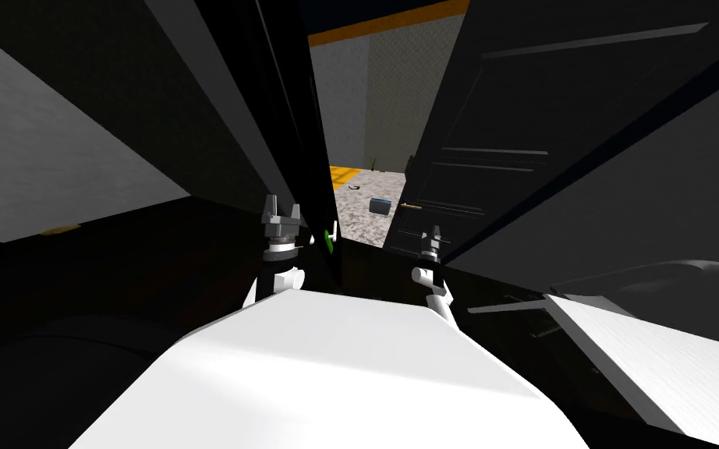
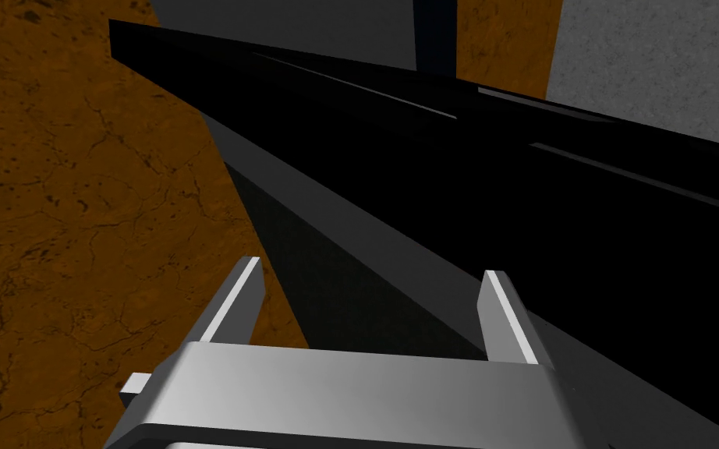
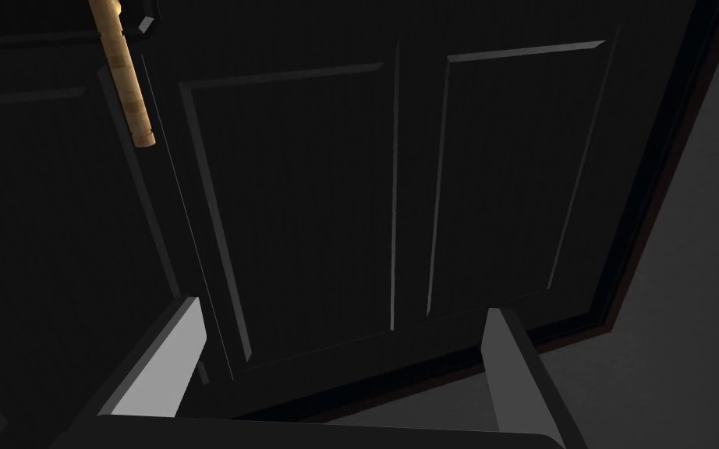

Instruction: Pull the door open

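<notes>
Speckled grey floor (image 1: 359, 222) shows through a narrow gap ahead, with a yellow mat (image 1: 344, 175) lying on it and a grey wall beyond that carries an orange band (image 1: 385, 20) along its top. A small blue box (image 1: 380, 205) sits on that floor near the gap; whether anything is inside it cannot be made out. To the right of the gap stands the dark panelled door (image 1: 498, 117), swung partly ajar, with a slim tan lever handle (image 1: 410, 206) near its free edge. The right gripper (image 1: 433, 231) is raised just below that handle, and its wrist view shows the two fingers spread wide and empty, pointing at the door's lower panels with the handle off to one side, not touching it. The left gripper (image 1: 282, 206) is raised at the gap's other side, beside a second black door, its fingers also wide apart and holding nothing. A small green fitting (image 1: 327, 238) sits just beside it. Past the left fingers lies a brown cracked surface (image 2: 77, 195).
</notes>
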You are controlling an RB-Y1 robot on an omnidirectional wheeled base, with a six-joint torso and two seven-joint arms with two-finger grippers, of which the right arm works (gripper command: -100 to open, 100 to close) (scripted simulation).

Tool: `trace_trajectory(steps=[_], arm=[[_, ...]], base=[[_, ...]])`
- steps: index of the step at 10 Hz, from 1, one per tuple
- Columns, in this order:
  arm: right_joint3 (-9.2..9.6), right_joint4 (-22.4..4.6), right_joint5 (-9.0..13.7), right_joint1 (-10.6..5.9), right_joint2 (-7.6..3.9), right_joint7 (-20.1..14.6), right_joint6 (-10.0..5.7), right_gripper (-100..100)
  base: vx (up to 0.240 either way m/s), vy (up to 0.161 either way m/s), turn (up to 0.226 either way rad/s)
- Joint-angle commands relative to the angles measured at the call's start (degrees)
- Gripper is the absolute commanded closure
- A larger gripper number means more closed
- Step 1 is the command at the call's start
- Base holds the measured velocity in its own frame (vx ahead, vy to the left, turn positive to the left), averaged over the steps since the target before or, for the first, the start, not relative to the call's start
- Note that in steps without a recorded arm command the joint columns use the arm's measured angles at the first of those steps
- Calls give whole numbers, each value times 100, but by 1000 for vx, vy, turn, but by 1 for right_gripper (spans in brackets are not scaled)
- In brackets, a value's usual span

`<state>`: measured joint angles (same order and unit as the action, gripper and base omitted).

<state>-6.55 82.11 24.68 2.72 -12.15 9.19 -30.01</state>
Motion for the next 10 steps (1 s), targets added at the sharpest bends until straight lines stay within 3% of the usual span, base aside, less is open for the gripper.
trace_trajectory(steps=[1,3,4,6,7,10], arm=[[-4,-183,66,-80,4,81,17,-100],[-28,-562,307,-341,-103,229,16,-100],[-28,-680,307,-341,-103,229,16,-100],[-51,-1103,542,-595,-208,375,15,-100],[-51,-1164,542,-595,-208,375,15,-100],[-74,-1591,771,-843,-309,516,15,-100]], base=[[46,-44,61],[53,-45,144],[45,-49,98],[47,-51,158],[51,-53,64],[36,-37,102]])
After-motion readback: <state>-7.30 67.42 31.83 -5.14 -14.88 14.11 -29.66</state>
